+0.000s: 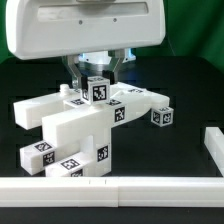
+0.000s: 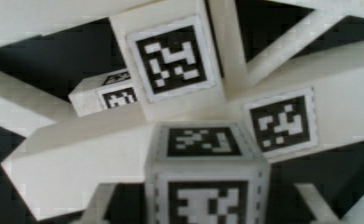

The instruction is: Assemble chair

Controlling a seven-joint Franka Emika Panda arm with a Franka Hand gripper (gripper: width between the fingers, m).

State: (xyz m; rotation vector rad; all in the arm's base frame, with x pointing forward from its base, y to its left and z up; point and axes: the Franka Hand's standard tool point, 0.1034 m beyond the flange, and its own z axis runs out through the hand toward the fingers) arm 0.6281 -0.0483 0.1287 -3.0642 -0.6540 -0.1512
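Note:
The partly built chair (image 1: 75, 125) is a cluster of chunky white tagged blocks lying on the black table in the middle of the exterior view. My gripper (image 1: 97, 84) hangs just above its back part, shut on a small white tagged cube (image 1: 97, 89). One more small tagged cube (image 1: 162, 116) lies loose at the exterior view's right of the cluster. In the wrist view the held cube (image 2: 209, 165) sits between my gripper's (image 2: 211, 208) two fingers. Under it I see a long tagged block (image 2: 170, 55) and a small cube (image 2: 113, 95) of the chair.
A long plain white rail (image 1: 110, 190) runs along the front of the table. Another white rail piece (image 1: 212, 142) stands at the exterior view's right. The bulky white arm (image 1: 85, 25) fills the top of the exterior view.

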